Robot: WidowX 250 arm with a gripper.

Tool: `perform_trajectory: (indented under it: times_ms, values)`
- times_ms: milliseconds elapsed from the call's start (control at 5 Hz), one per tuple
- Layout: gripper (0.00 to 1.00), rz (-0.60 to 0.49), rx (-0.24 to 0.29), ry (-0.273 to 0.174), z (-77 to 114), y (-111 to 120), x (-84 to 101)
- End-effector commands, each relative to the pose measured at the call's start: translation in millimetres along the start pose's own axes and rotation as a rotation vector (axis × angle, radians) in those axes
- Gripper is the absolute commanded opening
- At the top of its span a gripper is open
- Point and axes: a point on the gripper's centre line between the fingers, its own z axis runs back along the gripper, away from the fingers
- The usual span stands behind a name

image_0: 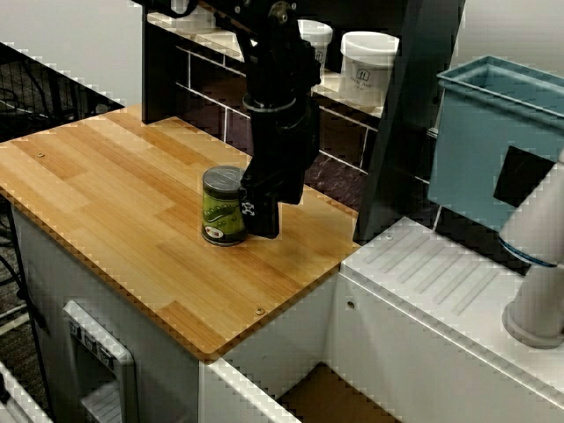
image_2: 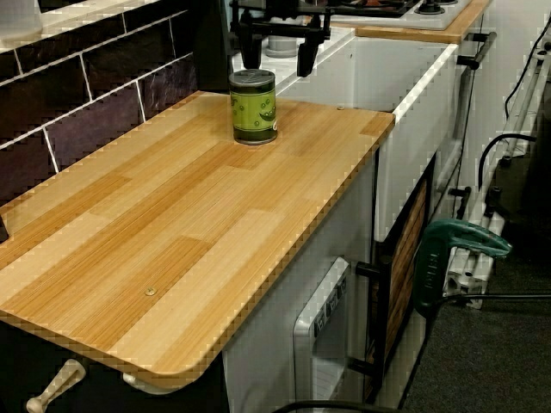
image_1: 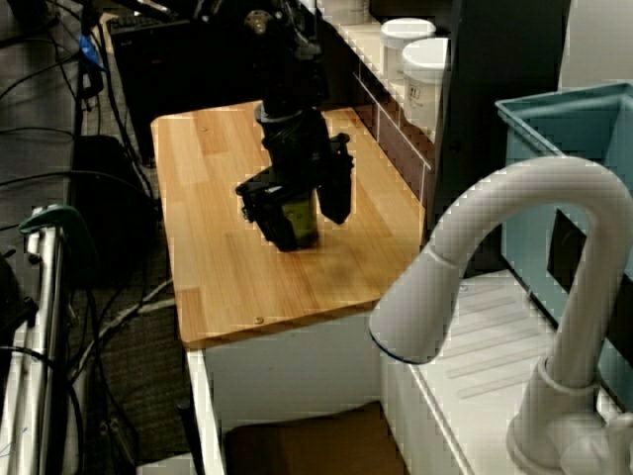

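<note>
A green-labelled tin can (image_0: 223,206) stands upright on the wooden counter (image_0: 115,203), near its end by the sink. My black gripper (image_0: 263,210) hangs low, right beside the can on the sink side. In the low view along the counter, the can (image_2: 252,107) is in front of the gripper (image_2: 277,56), whose two fingers are spread apart with nothing between them. From the sink side, the fingers (image_1: 336,193) frame the can (image_1: 300,224), and I cannot tell whether they touch it. The gripper is open.
Behind the arm is a shelf with white tubs (image_0: 368,66), above a dark tiled wall (image_2: 86,112). A black post (image_0: 405,115) and a teal bin (image_0: 493,132) stand to the right. A white faucet (image_1: 514,247) rises over the white drainboard (image_0: 441,282).
</note>
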Motion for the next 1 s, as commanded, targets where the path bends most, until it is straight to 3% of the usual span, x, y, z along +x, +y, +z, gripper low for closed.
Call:
perform_trajectory:
  times_ms: [0,400,800]
  values:
    - [1.0,-0.01,0.006,0.012,-5.3,22.2,-13.1]
    - [1.0,-0.02,-0.022,0.024,1.8,28.4,-35.5]
    - [1.0,-0.05,-0.076,0.044,2.7,28.7,-69.5]
